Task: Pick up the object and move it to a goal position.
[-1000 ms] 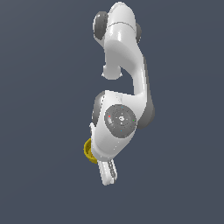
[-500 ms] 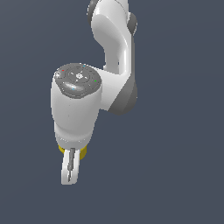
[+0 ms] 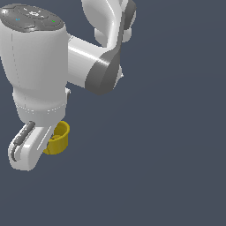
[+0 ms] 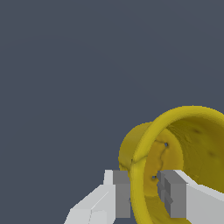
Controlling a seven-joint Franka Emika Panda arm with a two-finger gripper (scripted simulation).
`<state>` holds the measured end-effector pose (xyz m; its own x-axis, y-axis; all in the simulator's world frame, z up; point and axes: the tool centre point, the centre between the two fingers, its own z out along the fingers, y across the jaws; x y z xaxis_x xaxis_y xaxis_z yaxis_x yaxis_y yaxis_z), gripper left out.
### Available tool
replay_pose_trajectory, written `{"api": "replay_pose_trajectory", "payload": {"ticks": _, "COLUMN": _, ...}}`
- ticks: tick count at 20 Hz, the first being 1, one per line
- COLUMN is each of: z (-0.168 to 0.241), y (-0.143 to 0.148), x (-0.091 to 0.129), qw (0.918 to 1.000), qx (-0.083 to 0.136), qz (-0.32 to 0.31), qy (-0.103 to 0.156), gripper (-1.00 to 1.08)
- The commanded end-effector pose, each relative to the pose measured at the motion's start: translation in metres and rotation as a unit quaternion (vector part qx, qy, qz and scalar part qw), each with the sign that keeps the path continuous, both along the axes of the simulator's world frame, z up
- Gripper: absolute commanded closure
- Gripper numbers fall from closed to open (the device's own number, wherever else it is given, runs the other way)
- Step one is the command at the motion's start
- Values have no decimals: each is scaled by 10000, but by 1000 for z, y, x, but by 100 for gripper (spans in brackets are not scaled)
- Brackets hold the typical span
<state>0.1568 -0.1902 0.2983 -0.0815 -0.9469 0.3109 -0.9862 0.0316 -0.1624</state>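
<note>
1. The yellow cup is a small hollow cylinder with a thin rim, its mottled inside open to the wrist camera.
2. In the exterior view the yellow cup sits just under the arm's big white wrist housing, half hidden behind the gripper body.
3. The gripper is clamped on the cup's wall: one grey finger pad presses on the outside and the other pad sits inside the hollow, with the rim running between them.
4. The gripper is seen from outside with its white fingers and their grey pads in view.
5. Behind everything lies a plain dark grey-blue ground; whether the cup touches it cannot be told.
</note>
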Motion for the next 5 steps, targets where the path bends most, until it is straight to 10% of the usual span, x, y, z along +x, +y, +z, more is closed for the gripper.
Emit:
{"api": "replay_pose_trajectory", "payload": {"ticks": 1, "z": 10, "y": -6, "x": -3, "qw": 9999, "qx": -16, "qz": -88, "qy": -88, "gripper": 108}}
{"api": "replay_pose_trajectory", "payload": {"ticks": 5, "z": 14, "y": -8, "x": -4, "qw": 9998, "qx": -27, "qz": -127, "qy": -121, "gripper": 108}}
